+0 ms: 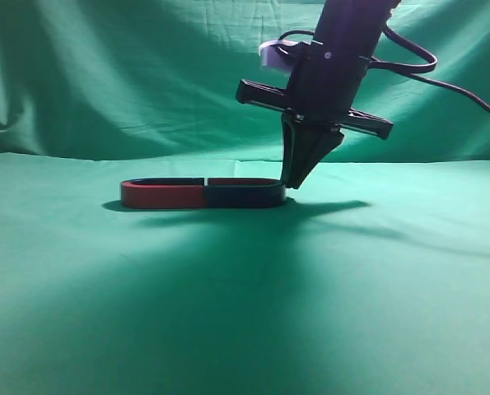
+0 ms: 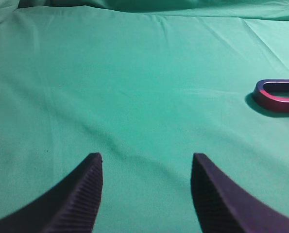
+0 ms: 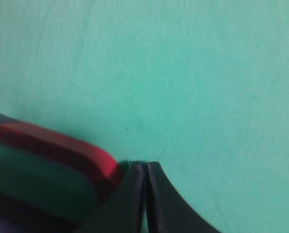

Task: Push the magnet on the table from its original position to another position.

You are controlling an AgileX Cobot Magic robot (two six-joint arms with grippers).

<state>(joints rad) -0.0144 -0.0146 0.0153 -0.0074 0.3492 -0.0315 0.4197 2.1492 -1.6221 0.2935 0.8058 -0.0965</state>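
Note:
The magnet (image 1: 245,195), a flat U shape with a dark navy side toward me, lies on the green table (image 1: 352,288). Its open end meets a red-sided U magnet (image 1: 162,195), and the two form one long loop. My right gripper (image 1: 292,183) is shut and empty, its tip down at the cloth against the magnet's right curved end. In the right wrist view the shut tips (image 3: 146,167) touch the magnet's red arm (image 3: 57,143). My left gripper (image 2: 147,160) is open and empty over bare cloth, out of the exterior view.
The red-sided magnet's curved end (image 2: 278,97) shows at the right edge of the left wrist view, well away from the left fingers. A green cloth backdrop (image 1: 105,74) rises behind the table. The right arm's cable (image 1: 442,78) hangs at the upper right.

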